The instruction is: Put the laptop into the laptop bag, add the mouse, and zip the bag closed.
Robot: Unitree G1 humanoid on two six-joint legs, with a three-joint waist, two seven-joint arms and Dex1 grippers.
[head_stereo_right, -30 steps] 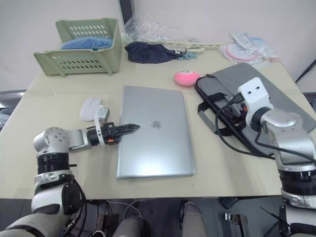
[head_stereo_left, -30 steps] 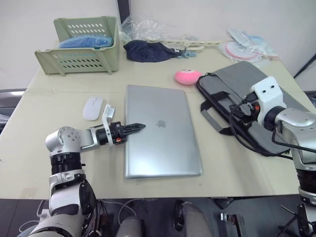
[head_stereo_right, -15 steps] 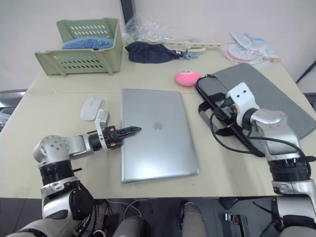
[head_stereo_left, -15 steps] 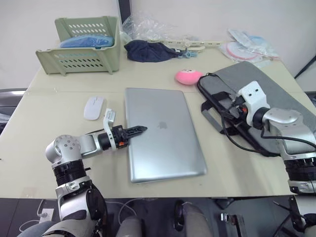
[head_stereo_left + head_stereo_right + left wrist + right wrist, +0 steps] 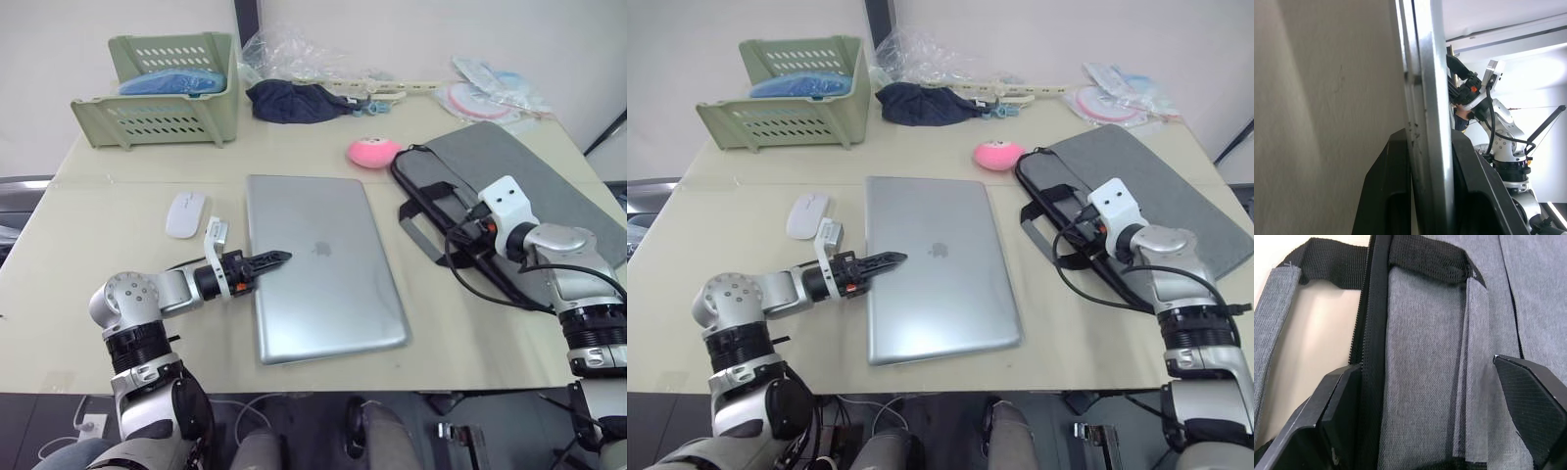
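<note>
Laptop [image 5: 321,262] edge pinched by left end effector [image 5: 276,258]; right end effector [image 5: 1440,396] spread over laptop bag [image 5: 549,186].

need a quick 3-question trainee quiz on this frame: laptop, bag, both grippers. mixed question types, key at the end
1. True or false: the left gripper is shut on the left edge of the laptop.
2. Multiple choice: the right gripper is A) open over the laptop bag, B) shut on the mouse, C) holding the pink plush.
3. Fill in: the mouse lies on the table to the robot's ____ of the laptop.

Key: 1 true; 2 A; 3 left.
</note>
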